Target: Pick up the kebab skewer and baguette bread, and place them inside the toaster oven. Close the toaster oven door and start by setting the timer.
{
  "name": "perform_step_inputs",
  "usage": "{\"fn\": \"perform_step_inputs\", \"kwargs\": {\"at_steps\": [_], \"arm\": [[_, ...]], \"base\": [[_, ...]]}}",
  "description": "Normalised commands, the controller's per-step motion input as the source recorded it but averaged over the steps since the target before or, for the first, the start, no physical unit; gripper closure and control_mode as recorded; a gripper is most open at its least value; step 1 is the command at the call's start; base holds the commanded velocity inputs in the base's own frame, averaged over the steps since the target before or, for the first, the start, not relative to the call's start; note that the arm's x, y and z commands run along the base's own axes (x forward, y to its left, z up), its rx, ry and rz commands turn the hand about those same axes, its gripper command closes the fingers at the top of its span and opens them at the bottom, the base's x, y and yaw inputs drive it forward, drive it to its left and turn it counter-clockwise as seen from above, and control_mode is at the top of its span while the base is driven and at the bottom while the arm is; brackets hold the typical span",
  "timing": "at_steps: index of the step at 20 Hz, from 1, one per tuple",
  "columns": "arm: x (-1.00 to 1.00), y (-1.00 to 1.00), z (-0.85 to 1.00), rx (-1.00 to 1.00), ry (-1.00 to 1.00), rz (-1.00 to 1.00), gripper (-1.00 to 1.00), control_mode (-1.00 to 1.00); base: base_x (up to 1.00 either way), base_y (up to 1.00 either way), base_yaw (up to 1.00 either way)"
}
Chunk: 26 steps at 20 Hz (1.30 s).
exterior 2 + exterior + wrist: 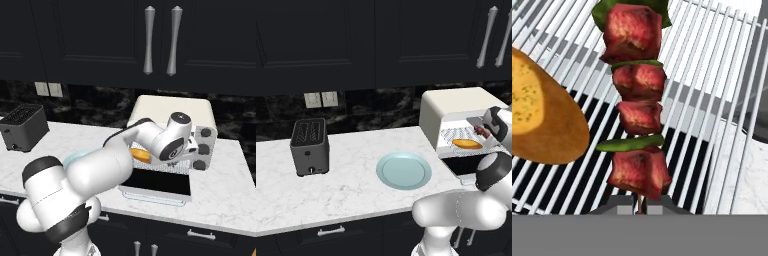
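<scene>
Hand view, tool (640, 205) clenched on stick of dark-red chunked kebab skewer (636, 100), over wire rack (712, 100), golden-orange baguette loaf (542, 110) just beside.

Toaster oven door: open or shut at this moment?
Open. The toaster oven door lies folded down flat, leaving the wire rack and baguette bread exposed.
</scene>
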Motion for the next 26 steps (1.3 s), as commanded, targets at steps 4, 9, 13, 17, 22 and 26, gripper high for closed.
{"fn": "perform_step_inputs", "kwargs": {"at_steps": [4,9,13,17,22,26], "arm": [[0.27,0.0,-0.12,0.02,0.0,0.0,1.0,-1.0],[0.14,0.0,-0.11,0.03,0.0,0.0,1.0,-1.0],[0.09,0.0,-0.11,0.03,0.0,0.0,1.0,-1.0],[0.0,-0.01,-0.12,0.02,0.0,0.0,1.0,-1.0],[-0.09,-0.01,-0.13,0.0,-0.04,0.0,1.0,-1.0],[-0.02,0.0,-0.01,0.0,-0.08,0.0,-1.0,-1.0]], "base": [[0.0,0.0,0.0],[0.0,0.0,0.0],[0.0,0.0,0.0],[0.0,0.0,0.0],[0.0,0.0,0.0],[0.0,0.0,0.0]]}}
